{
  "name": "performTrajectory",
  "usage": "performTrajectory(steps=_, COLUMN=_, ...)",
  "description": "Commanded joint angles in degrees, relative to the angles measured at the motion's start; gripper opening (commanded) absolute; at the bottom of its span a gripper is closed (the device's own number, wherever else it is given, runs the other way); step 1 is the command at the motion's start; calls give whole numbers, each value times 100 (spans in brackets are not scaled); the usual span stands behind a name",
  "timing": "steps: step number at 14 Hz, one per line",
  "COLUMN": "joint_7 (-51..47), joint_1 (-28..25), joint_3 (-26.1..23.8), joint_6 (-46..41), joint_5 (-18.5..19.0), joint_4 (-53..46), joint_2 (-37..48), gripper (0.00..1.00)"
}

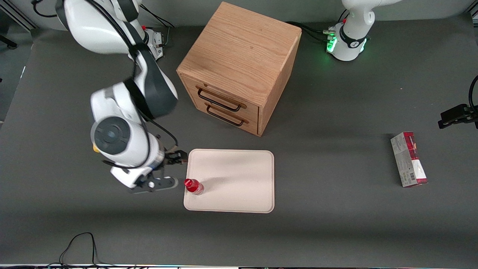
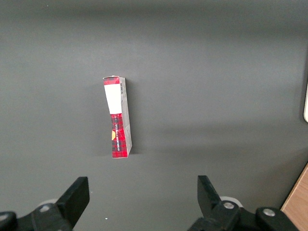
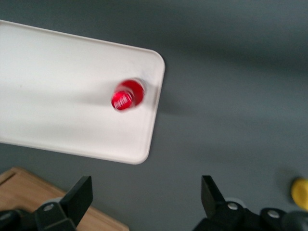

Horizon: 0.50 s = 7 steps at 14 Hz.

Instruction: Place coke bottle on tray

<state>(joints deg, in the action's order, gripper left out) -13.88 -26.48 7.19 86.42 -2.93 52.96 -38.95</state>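
The coke bottle, small, red and red-capped, stands upright on the cream-white tray, in the tray's corner nearest the front camera at the working arm's end. My right gripper is open and empty, raised above the dark table just beside that end of the tray, clear of the bottle. The right wrist view looks down on the bottle's cap and the tray's corner, with the gripper and its black fingertips wide apart over bare table.
A wooden two-drawer cabinet stands farther from the front camera than the tray; its top edge shows in the right wrist view. A red-and-white carton lies toward the parked arm's end. A cable loops at the front edge.
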Motion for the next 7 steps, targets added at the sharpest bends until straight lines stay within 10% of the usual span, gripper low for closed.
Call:
performTrajectory(steps=1, joint_7=140, joint_1=-15, joint_3=98, joint_6=-46, joint_5=-85, joint_4=1309, joint_2=1307, gripper=100)
performTrajectory(steps=7, joint_7=149, joint_1=221, joint_3=450, joint_6=-11, joint_5=-102, joint_4=2945, joint_2=3039, gripper=100)
